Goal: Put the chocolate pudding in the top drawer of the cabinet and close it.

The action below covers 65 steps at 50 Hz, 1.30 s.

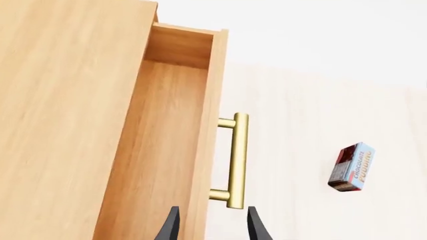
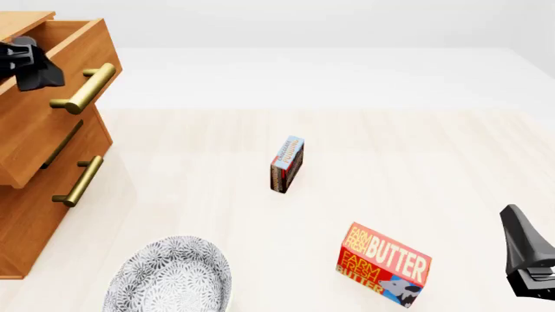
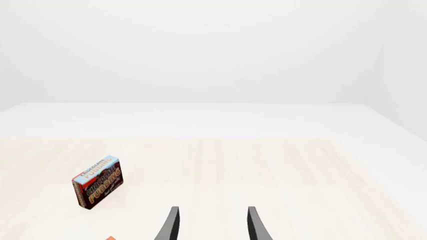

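The chocolate pudding (image 2: 287,164) stands on edge near the middle of the pale wooden worktop (image 2: 416,149), well apart from everything else. Its blue and white top carries small lettering too fine to read from the front; in the right wrist view the box (image 3: 97,182) shows "CHOCOLATE PUDDING" across its face.

At the left, the cabinet (image 2: 26,214) has its top drawer (image 2: 52,97) pulled out, brass handle (image 2: 84,89) forward, the inside bare wood (image 1: 163,150). The left pincer (image 1: 212,225) hangs just short of that handle, its fingers spread and holding nothing.

Nearer the front lies a red-orange box (image 2: 383,264) printed "FARM FRESH BUTTER", and a grey patterned plate (image 2: 169,276) sits before the cabinet. The right pincer (image 3: 212,225) hovers at the right edge, open and empty.
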Motion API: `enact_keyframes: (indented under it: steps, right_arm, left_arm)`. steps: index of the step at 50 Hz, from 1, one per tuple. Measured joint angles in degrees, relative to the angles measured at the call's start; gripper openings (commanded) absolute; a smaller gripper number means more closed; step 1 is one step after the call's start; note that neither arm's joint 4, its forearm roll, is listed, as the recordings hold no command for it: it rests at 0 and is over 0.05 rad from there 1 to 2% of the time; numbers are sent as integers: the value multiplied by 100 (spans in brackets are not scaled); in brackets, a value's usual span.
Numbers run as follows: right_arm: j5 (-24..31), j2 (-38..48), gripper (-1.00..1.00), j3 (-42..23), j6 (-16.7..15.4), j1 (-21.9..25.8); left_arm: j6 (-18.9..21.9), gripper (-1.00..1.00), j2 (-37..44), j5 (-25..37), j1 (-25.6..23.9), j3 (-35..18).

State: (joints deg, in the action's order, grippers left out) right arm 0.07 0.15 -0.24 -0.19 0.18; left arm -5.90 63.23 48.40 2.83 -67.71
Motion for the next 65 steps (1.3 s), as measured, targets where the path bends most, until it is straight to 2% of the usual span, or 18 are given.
enact_keyframes:
  steps: [29,65]
  right_arm:
    - [0,0,100,0,0,0]
    - [0,0,100,0,0,0]
  left_arm:
    - [-102,100,29,-143,-44,269]
    - [-221,100,94,-252,-341,440]
